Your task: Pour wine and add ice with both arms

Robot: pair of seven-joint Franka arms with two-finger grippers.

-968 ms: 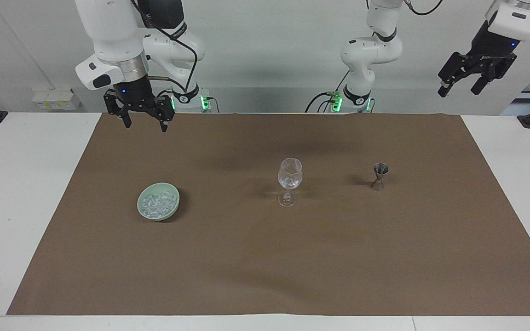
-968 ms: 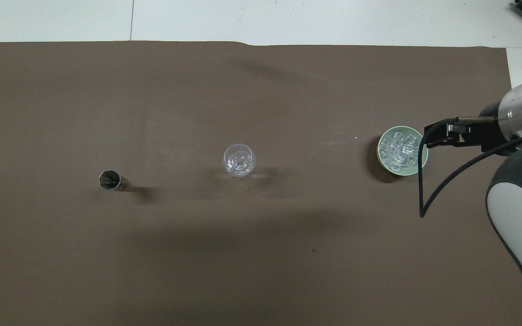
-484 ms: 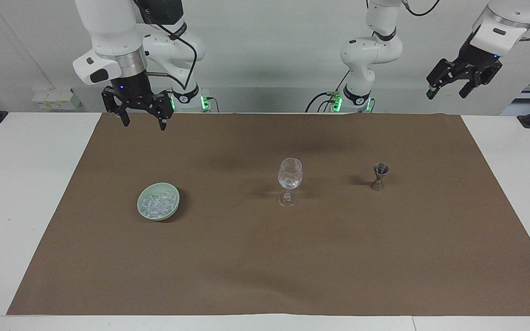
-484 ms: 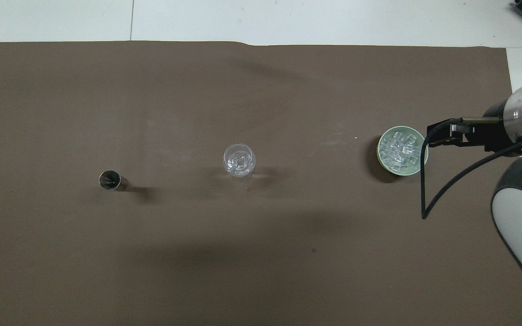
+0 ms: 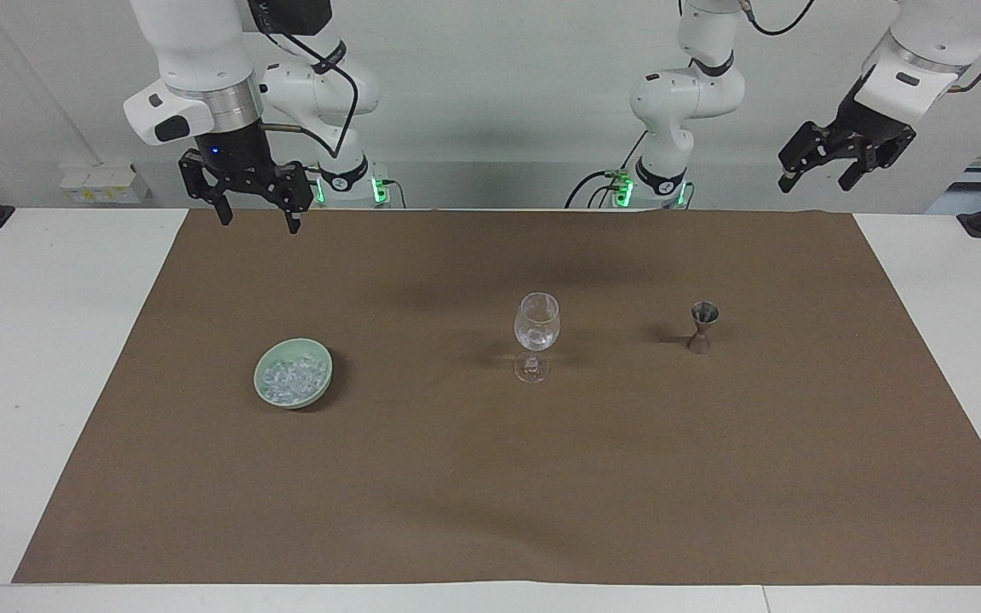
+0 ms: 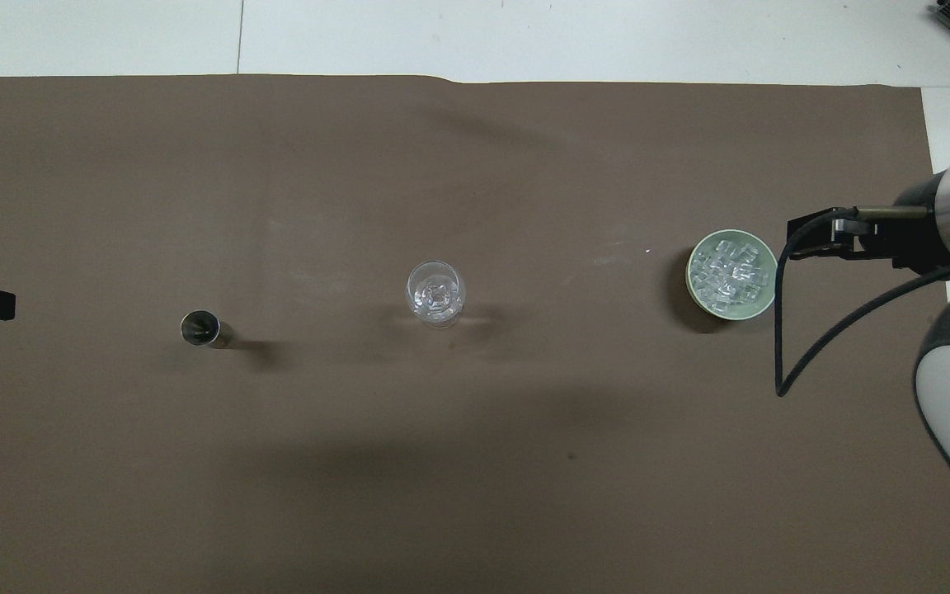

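A clear wine glass [image 5: 536, 335] [image 6: 435, 294] stands mid-mat with a few ice pieces in its bowl. A pale green bowl [image 5: 264, 389] [image 6: 699, 299] of ice [image 5: 291, 375] [image 6: 729, 271] sits toward the right arm's end. The wine is out of view. My right gripper [image 5: 259, 223] hangs open and empty high over the mat at the right arm's end, apart from the bowl. High over the mat at the left arm's end, my left gripper [image 5: 815, 184] is open and empty.
A small metal jigger [image 5: 702, 327] [image 6: 201, 327] stands toward the left arm's end, beside the glass. A brown mat [image 5: 490, 494] covers most of the white table [image 5: 39, 340]. A black cable [image 6: 780, 330] loops off the right arm.
The left gripper has swung in from the table's end toward the jigger. The right gripper has drawn slightly up and toward its own end. The glass, bowl and jigger have not moved.
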